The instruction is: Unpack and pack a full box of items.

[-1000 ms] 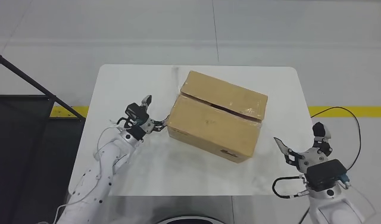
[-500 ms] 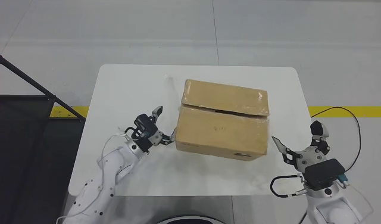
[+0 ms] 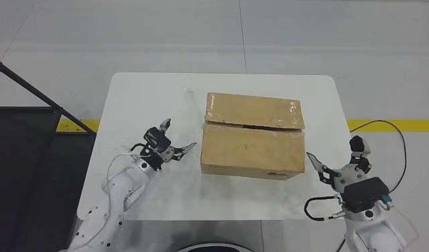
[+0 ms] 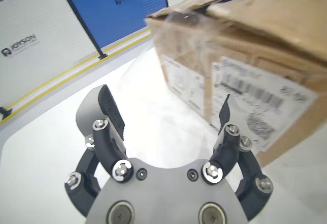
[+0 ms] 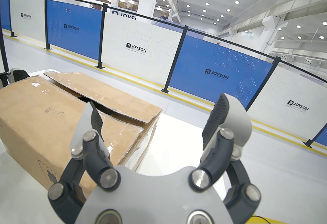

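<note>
A brown cardboard box [image 3: 253, 135] lies square-on in the middle of the white table [image 3: 147, 98], its two top flaps nearly closed with a dark slit between them. My left gripper [image 3: 178, 137] is open just off the box's left end, a small gap from it; in the left wrist view the gripper [image 4: 168, 99] has nothing between its fingers, with the labelled end of the box [image 4: 245, 61] close ahead. My right gripper [image 3: 338, 156] stands open at the table's right edge, just off the box's right end. The right wrist view has the gripper [image 5: 158, 117] empty beside the box [image 5: 63, 117].
The table's edge [image 3: 221, 219] runs close in front of the box. A black cable [image 3: 392, 128] loops off the table's right side. A dark panel [image 3: 30, 165] stands at the left of the table. Fence panels [image 5: 143, 51] stand far behind.
The box has turned from skewed to square with the table. My left gripper has then drawn back a little from the box's left end. The right arm has barely moved.
</note>
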You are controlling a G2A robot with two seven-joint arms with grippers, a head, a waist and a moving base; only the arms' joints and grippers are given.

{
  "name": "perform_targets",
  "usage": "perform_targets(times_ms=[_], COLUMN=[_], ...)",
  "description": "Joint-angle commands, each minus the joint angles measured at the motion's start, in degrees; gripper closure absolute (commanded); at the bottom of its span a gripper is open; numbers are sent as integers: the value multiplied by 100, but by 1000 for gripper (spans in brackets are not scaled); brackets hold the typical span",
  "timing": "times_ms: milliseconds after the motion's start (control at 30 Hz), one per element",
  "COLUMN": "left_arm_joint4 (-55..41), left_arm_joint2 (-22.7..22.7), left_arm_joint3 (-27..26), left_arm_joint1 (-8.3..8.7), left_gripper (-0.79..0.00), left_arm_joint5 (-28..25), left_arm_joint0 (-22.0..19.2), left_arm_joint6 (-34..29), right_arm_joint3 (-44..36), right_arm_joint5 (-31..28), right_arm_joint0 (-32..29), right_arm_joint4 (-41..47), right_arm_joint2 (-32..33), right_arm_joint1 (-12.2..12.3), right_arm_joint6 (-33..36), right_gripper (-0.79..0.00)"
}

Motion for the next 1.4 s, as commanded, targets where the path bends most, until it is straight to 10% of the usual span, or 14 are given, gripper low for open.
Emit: perform_targets(times_ms=[0,733,1000,1367], left_arm_joint4=[199,838,883,1424], left_arm_joint2=[-36,1520,1085,69], left_arm_joint3=[149,2835,2766,1390], left_arm_joint1=[1,-534,-459,-156], left_gripper=[-785,-785,-785,-785], left_arm_joint5=[243,1894,2389,2447], left_arm_joint0=[-142,-2575,-2351,-1008], left_arm_joint6=[-156,707,1085,809], right_arm_joint3=[9,46,-23,-75], right_arm_joint5=[-4,128,-93,-450], right_arm_joint0=[7,-413,-160,459], right_arm_joint4=[11,248,206,-5], right_arm_joint2=[20,552,518,132], right_arm_joint1=[0,-21,-7,20], right_arm_joint6=[8,7,177,314], right_gripper=[-785,-785,-785,-785])
